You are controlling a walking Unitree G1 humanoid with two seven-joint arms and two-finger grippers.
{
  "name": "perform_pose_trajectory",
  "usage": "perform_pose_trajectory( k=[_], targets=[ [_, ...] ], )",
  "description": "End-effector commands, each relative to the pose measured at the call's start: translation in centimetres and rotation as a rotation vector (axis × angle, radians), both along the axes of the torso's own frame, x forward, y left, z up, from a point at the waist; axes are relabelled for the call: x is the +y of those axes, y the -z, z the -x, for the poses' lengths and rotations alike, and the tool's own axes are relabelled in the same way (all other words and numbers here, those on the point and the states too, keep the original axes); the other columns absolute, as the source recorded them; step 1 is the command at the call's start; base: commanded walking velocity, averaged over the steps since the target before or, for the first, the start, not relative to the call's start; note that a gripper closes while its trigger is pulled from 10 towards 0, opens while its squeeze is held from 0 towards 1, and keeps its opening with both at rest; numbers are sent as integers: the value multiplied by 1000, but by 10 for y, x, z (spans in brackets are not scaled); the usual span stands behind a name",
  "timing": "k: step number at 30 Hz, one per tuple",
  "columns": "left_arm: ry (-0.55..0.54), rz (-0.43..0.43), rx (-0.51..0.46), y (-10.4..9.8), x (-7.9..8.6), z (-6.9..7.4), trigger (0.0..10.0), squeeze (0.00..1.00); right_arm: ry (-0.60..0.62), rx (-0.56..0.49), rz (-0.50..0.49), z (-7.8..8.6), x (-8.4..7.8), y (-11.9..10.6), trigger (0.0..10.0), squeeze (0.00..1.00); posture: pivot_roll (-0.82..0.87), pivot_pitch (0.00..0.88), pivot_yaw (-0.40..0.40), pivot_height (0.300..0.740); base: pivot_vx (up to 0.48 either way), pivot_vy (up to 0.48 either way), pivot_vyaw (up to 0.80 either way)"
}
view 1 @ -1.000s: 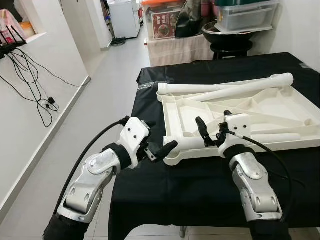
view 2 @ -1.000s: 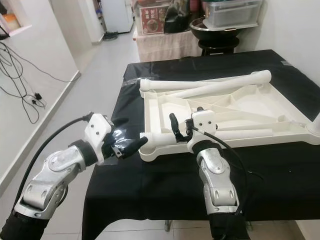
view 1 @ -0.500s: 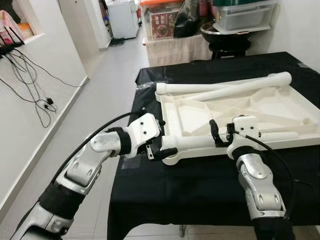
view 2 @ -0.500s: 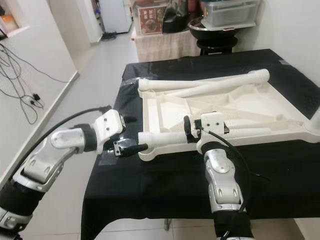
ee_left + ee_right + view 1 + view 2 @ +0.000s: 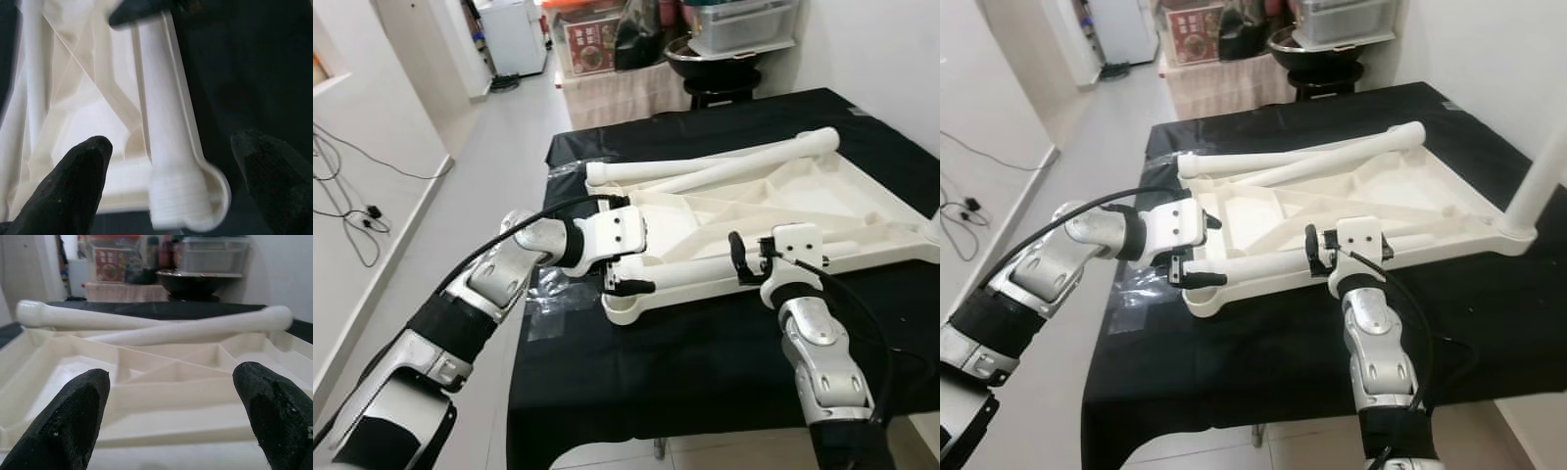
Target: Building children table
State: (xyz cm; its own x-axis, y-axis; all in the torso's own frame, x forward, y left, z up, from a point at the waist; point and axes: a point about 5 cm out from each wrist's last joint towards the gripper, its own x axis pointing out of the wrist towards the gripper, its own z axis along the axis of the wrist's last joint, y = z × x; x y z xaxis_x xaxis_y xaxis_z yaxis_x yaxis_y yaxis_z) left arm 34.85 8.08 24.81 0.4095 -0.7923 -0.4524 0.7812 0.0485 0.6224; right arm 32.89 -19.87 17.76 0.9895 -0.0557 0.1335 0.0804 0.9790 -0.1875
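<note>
Tabletop: the white plastic tabletop (image 5: pixel 862 201) lies upside down on the black-covered table (image 5: pixel 705 343), ribbed underside up.
Near leg: a white leg (image 5: pixel 690 274) lies along the tabletop's near edge, its threaded end (image 5: pixel 178 200) resting at the near left corner socket.
Other legs: two more legs (image 5: pixel 724 168) lie crossed along the far edge; one leg (image 5: pixel 1538 176) already stands upright at the right corner.
Left gripper: the left gripper (image 5: pixel 628 276) sits at the threaded end, fingers spread wide on either side of the leg (nothing clamped yet).
Right gripper: the right gripper (image 5: pixel 751 266) hangs over the middle of the same leg, fingers apart, holding nothing.
Step in hand: probably taking hold of the near leg to fit it into a corner socket.
Next move: close both grippers on the leg, lift it, tip it upright and line the thread squarely with the socket (a skewed start would likely jam).
</note>
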Motion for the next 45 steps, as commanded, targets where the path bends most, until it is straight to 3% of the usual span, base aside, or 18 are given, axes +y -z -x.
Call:
perform_pose_trajectory(
  k=[1,2,4,11,21,38,39,42,43,45],
  targets=[
    [-52,-155,41,11,14,-9,10000,0,-15,15,-9,0,6,3,10000,0,-47,38,132,740,0,0,0],
    [-52,-155,41,11,14,-9,10000,0,-15,15,-9,0,6,3,10000,0,-47,38,132,740,0,0,0],
    [-76,-241,53,16,16,-17,10000,0,-16,16,-9,0,6,3,10000,0,-52,42,137,740,0,0,0],
    [-70,-260,76,23,1,-27,10000,0,-20,14,-10,3,8,2,10000,0,-67,58,146,740,0,0,0],
    [-48,-222,84,19,-17,-33,10000,0,-37,38,-14,16,12,7,10000,0,-74,130,164,740,0,0,0],
    [-105,-218,58,16,-27,-44,10000,0,-29,79,-27,41,13,9,10000,0,-82,224,199,740,0,0,0],
    [-101,-213,62,15,-28,-43,3412,0,-27,81,-28,42,13,9,10000,0,-81,225,201,740,0,0,0],
    [-99,-209,65,15,-29,-43,3412,0,-26,83,-28,42,13,9,10000,0,-81,224,200,740,0,0,0],
    [-93,-207,68,14,-29,-43,0,0,-24,84,-30,42,13,9,10000,0,-79,221,201,740,0,0,0],
    [-90,-203,71,13,-30,-43,0,0,-23,85,-31,42,13,9,10000,0,-78,218,201,740,0,0,0]
  ],
)
